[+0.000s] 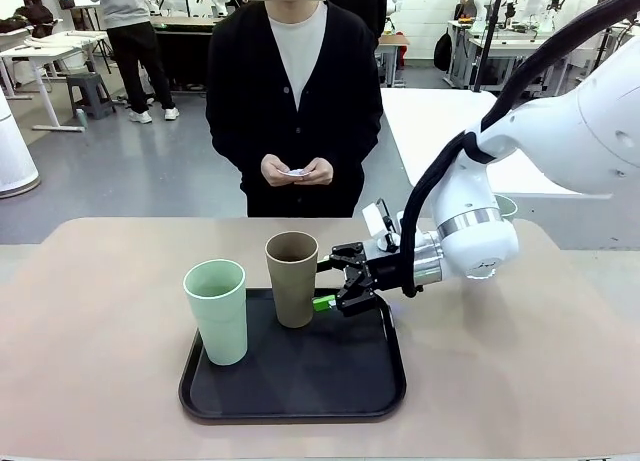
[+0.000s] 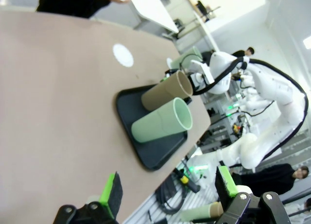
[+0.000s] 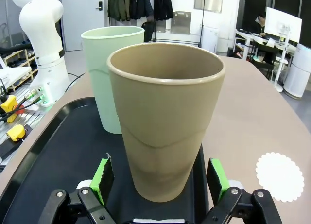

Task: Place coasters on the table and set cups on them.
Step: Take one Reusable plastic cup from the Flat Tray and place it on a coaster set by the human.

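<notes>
Brown cup (image 3: 165,122) is standing upright on the black tray (image 3: 58,151), right between the fingers (image 3: 103,178) of the right gripper (image 1: 331,278). They're spreading wide either side of it with small gaps showing, so not pinching it. Mint cup (image 3: 109,78) is sitting just beyond the fingers, on the same tray. One lacy coaster (image 3: 280,177) is lying on the bench (image 3: 252,107) off to one side of those fingers, clear of the tray. Left gripper (image 2: 168,185) is hovering farther off, fingers apart, holding nothing.
</notes>
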`<state>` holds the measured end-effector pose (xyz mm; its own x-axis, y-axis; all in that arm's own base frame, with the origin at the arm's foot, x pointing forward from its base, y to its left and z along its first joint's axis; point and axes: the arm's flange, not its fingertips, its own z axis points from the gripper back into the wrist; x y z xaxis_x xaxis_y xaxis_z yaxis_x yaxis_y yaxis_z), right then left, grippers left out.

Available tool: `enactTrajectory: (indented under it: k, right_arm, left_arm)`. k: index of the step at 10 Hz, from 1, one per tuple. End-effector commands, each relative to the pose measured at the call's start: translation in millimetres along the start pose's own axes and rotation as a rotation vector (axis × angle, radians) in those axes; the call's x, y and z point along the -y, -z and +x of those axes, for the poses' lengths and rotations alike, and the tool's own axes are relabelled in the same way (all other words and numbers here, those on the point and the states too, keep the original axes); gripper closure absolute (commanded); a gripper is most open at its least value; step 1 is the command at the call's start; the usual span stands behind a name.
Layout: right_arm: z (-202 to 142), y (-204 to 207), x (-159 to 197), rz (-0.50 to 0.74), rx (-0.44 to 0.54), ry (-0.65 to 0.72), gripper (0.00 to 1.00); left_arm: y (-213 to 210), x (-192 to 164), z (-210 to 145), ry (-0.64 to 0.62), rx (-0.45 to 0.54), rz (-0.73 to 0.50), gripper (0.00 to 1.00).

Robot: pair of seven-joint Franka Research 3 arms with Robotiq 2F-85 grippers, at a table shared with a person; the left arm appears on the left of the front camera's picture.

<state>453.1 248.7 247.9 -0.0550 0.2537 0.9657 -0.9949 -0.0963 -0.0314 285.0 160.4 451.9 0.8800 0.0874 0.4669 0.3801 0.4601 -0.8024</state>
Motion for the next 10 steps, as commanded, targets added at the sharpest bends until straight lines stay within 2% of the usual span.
enactTrajectory:
  k: [1,10]
  right_arm:
    - [-4.9,13.3,6.0,-0.02,0.022,-0.023,0.0]
    - [-4.6,40.4,16.3,0.035,0.071,-0.004,0.0]
  left_arm:
    - [-1.0,0.3,-0.6,0.012,0.005,-0.007,0.0]
    - [-1.0,0.3,-0.6,0.012,0.005,-0.007,0.0]
